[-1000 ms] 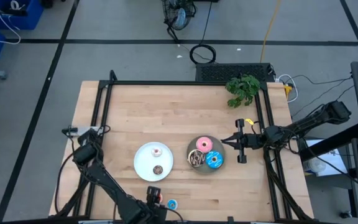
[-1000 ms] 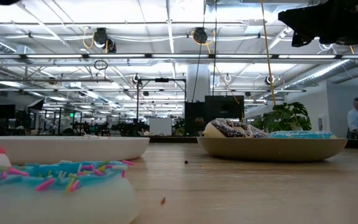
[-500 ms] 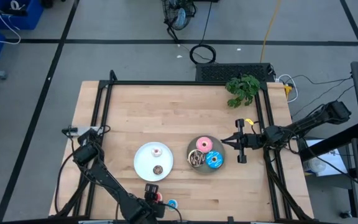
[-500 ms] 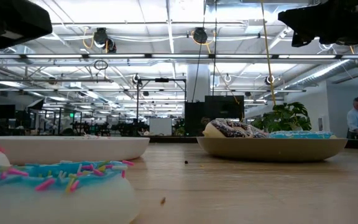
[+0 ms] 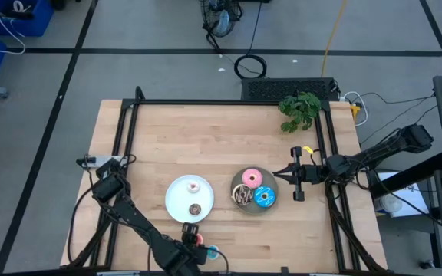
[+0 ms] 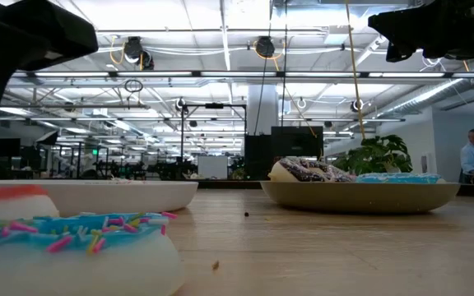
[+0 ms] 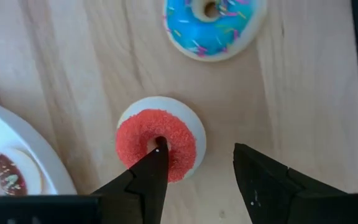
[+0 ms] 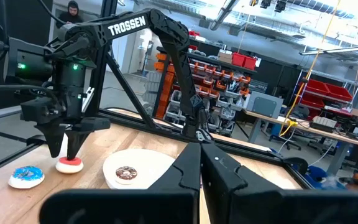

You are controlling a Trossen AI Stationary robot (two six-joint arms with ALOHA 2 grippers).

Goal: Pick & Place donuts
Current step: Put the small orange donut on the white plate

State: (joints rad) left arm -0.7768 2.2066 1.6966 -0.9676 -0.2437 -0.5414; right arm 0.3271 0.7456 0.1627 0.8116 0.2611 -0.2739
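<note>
- At the left front of the table, the left gripper [image 7: 194,171] hangs just above the tiny red donut [image 7: 156,145]. Its fingers are spread apart. One fingertip sits over the donut's hole and the other over bare wood beside its rim.
- The red donut lies flat on the table, just off the edge of the white plate [image 5: 179,198]. The tiny blue donut [image 5: 212,251] lies on the wood just beside it, nearer the front edge.
- The step in hand looks like the pick of the red donut: the fingers straddle one side of the ring but have not yet closed on it.
- The next move likely calls for a short descent, then a pinch across that side of the ring without nudging the blue donut or the plate rim.
- On the white plate sit the tiny white-pink donut [image 5: 193,185] and the tiny brown donut [image 5: 195,208].
- Just to its right, the grey plate [image 5: 237,185] holds the pink donut [image 5: 251,179], the brown streaked donut [image 5: 242,196] and the blue white-streaked donut [image 5: 265,198].
- Farther right, the right gripper [image 5: 279,174] waits just beside the grey plate, its fingers pressed together and holding nothing.
</note>
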